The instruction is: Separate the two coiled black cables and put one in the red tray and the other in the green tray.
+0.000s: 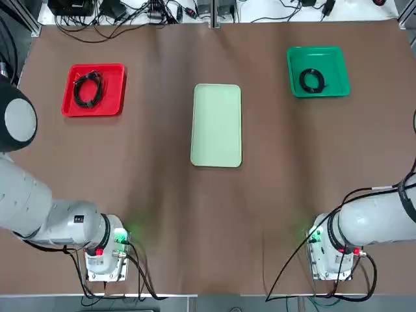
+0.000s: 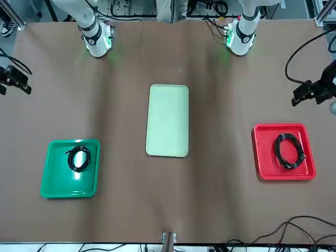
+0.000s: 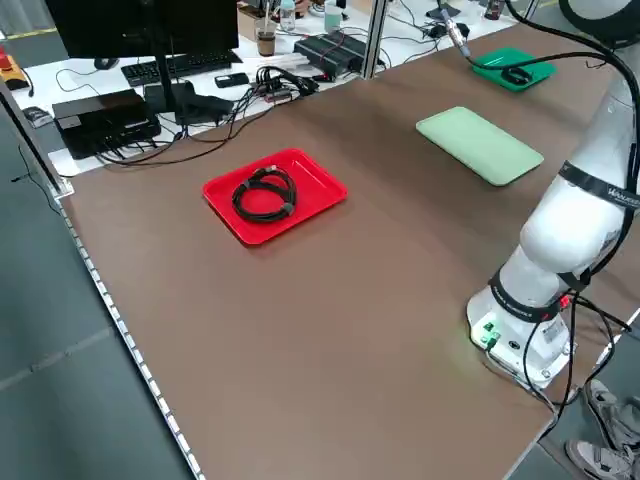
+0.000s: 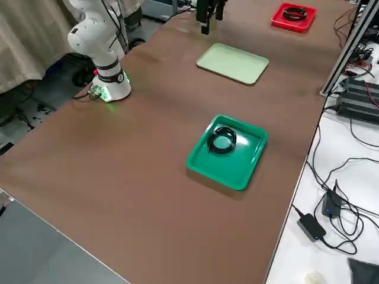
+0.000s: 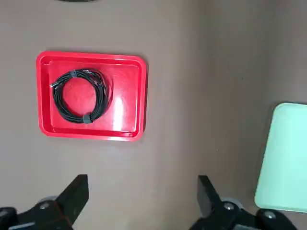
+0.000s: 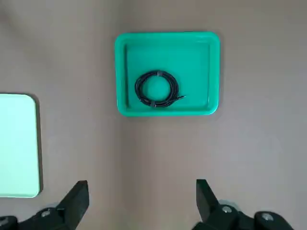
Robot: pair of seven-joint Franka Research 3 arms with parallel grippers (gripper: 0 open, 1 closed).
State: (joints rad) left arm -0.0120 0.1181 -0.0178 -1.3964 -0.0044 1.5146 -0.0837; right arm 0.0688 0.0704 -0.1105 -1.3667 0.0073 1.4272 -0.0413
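The larger, looser coiled black cable (image 1: 88, 89) lies inside the red tray (image 1: 69, 109) at the far left of the table. Inside the green tray (image 1: 294, 60) at the far right lies the smaller, tighter coil (image 1: 312, 81). My left gripper (image 5: 141, 191) hangs high above the table on the near side of the red tray (image 5: 129, 96), open and empty. In the same way my right gripper (image 6: 141, 194) is raised on the near side of the green tray (image 6: 122, 72), open with nothing between its fingers. Neither gripper touches a cable.
A long pale mint-green tray (image 1: 217, 125) lies empty in the middle of the brown table. Loose wires and electronics (image 1: 117, 12) run along the far edge. The arm bases (image 1: 104, 250) (image 1: 331, 250) stand at the near corners.
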